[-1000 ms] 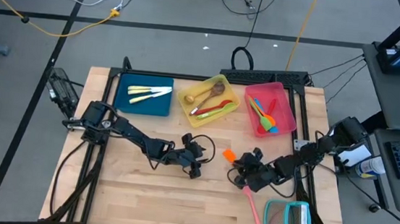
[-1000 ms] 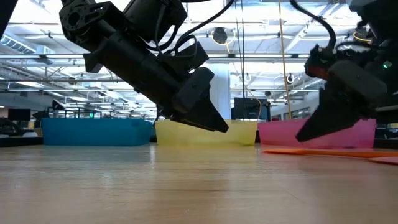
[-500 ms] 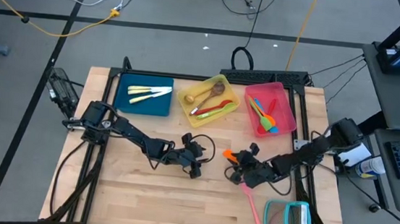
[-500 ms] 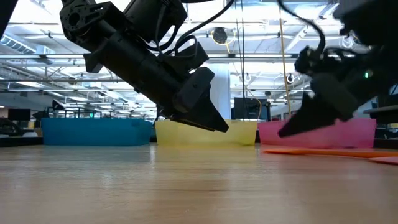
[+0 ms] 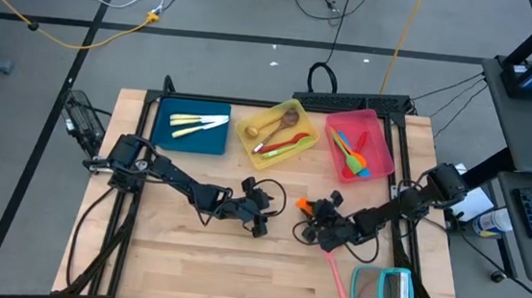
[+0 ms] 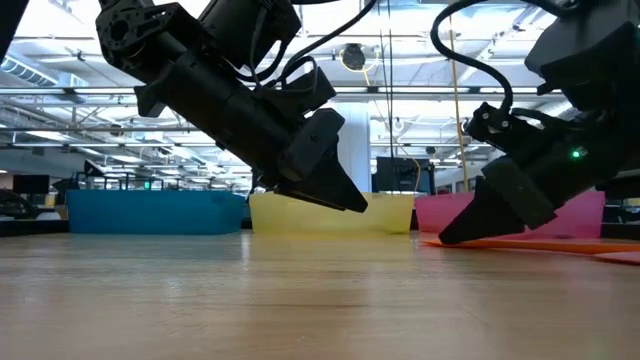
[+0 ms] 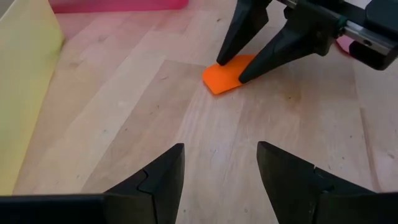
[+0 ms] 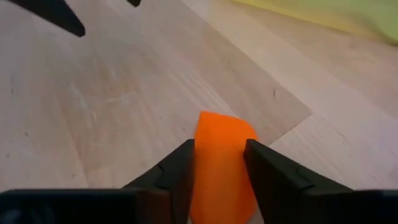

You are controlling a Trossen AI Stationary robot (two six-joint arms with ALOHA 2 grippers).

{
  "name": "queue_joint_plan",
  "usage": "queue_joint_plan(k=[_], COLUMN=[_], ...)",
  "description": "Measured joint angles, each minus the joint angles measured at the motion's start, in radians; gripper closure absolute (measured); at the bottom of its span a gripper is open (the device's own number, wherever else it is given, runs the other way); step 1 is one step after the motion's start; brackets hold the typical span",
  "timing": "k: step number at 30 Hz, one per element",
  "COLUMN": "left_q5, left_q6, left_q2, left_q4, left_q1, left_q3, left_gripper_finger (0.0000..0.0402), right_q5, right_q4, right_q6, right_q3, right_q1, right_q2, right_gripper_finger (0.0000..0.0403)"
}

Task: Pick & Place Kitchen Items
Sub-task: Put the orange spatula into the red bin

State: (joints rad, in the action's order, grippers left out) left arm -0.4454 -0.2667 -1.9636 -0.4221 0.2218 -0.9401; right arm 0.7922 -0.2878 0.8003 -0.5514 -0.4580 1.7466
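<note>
Item: orange flat-bladed silicone spatula (image 8: 221, 158), lying on the wooden worktop (image 5: 198, 259) directly between the right gripper (image 7: 239, 71) jaws, which are standing narrowly parted astride its blade. Likely light, flexible, slightly grippy; pinching across the blade looks best. Left gripper (image 7: 221, 186) is waiting nearby, jaws wide.

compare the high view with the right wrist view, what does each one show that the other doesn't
Only the high view shows the blue tray and pink tray with their utensils, and the teal rack. Only the right wrist view shows the right gripper with open fingers either side of the orange spatula. Both show that spatula on the wooden table.
</note>
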Motion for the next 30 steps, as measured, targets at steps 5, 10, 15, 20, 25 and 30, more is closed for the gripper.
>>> queue_joint_plan(k=[5, 10, 15, 20, 25, 30], left_q5=[0.0, 0.0, 0.0, 0.0, 0.0, 0.0], left_q6=[0.001, 0.002, 0.002, 0.002, 0.002, 0.002], left_q2=[0.0, 0.0, 0.0, 0.0, 0.0, 0.0], left_q4=[0.0, 0.0, 0.0, 0.0, 0.0, 0.0], left_q1=[0.0, 0.0, 0.0, 0.0, 0.0, 0.0], left_q3=[0.0, 0.0, 0.0, 0.0, 0.0, 0.0], left_gripper_finger=[0.0195, 0.0195, 0.0195, 0.0195, 0.0195, 0.0195], right_q5=[-0.022, -0.026, -0.026, -0.038, -0.031, -0.026], right_q4=[-0.008, -0.014, -0.013, -0.008, 0.009, 0.029], right_q6=[-0.031, -0.053, -0.03, -0.011, 0.064, 0.083], right_q3=[0.001, 0.002, 0.003, 0.003, 0.002, 0.002], right_q1=[0.001, 0.002, 0.002, 0.002, 0.001, 0.009], right_q2=[0.001, 0.0, 0.001, 0.001, 0.002, 0.001], right_gripper_finger=[0.0226, 0.0175, 0.0158, 0.0192, 0.0255, 0.0306])
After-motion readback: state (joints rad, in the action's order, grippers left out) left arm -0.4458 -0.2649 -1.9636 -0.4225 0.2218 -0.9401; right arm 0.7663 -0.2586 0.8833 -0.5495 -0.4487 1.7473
